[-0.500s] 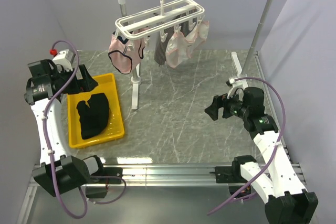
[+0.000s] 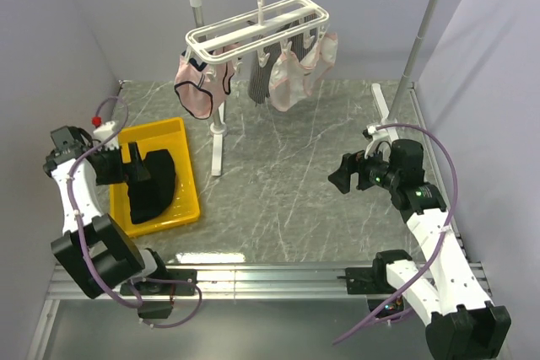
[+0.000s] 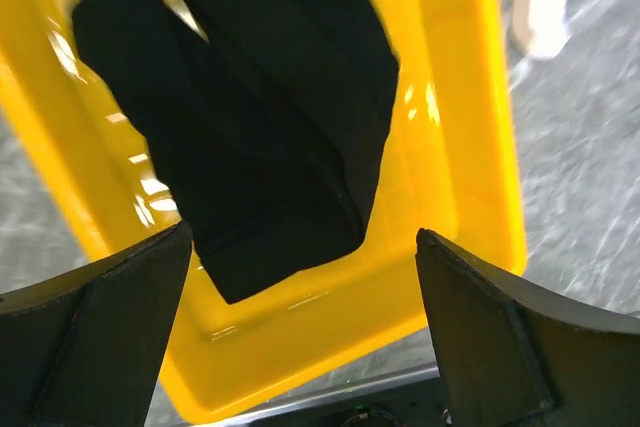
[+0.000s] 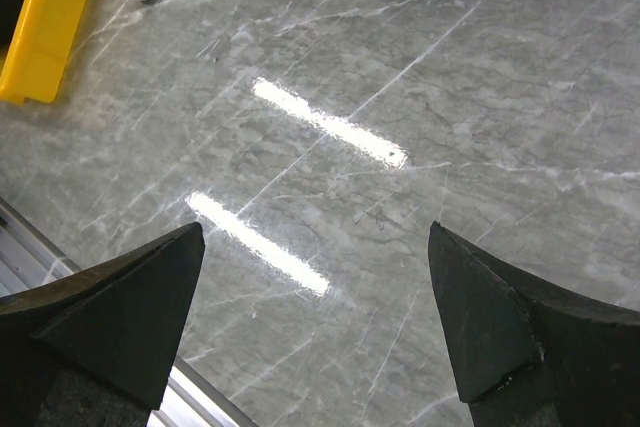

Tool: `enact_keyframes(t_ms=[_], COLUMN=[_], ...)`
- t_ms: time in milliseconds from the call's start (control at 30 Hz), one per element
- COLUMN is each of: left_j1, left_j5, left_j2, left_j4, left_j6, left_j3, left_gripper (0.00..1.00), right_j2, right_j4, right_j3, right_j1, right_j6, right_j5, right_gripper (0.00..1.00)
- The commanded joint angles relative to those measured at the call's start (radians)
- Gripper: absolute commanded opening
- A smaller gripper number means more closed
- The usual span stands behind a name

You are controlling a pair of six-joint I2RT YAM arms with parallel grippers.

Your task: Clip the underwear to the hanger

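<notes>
The black underwear (image 2: 156, 185) lies crumpled in a yellow tray (image 2: 191, 176) on the left of the table. My left gripper (image 2: 135, 171) hovers open over the tray's left side, at the underwear's edge. In the left wrist view the underwear (image 3: 260, 107) fills the upper middle, and my left gripper (image 3: 302, 237) shows wide-apart fingers with nothing between them. The white hanger (image 2: 257, 27) hangs by its hook from the rail at the back. My right gripper (image 2: 342, 176) is open above bare table on the right, its fingers empty in the right wrist view (image 4: 315, 232).
A grey metal rail stand (image 2: 422, 40) spans the back, its white foot (image 2: 218, 145) beside the tray. Pale pink underwear (image 2: 198, 86) and a grey striped garment (image 2: 259, 82) hang from the hanger's clips. The tray's corner (image 4: 45, 27) shows in the right wrist view.
My left arm has swung toward the near side, bringing its gripper from the tray's far left corner to over the tray beside the underwear. The right arm has not moved.
</notes>
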Motion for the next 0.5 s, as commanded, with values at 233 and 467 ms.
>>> enact_keyframes(t_ms=[233, 467], left_j1=[-0.136, -0.192], left_j5=[-0.103, -0.189], left_j2=[0.044, 0.19], left_j4=[0.29, 0.339], left_j6=[-0.097, -0.229], left_j3=[-0.181, -0.101], left_gripper=[0.99, 0.92], right_j2=[0.02, 0.021], right_j4=[0.026, 0.019], right_j3=[0.021, 0.021], right_j1=[-0.005, -0.008], right_j6=[0.005, 0.002], right_j5=[-0.013, -0.013], right_gripper=[1.0, 1.0])
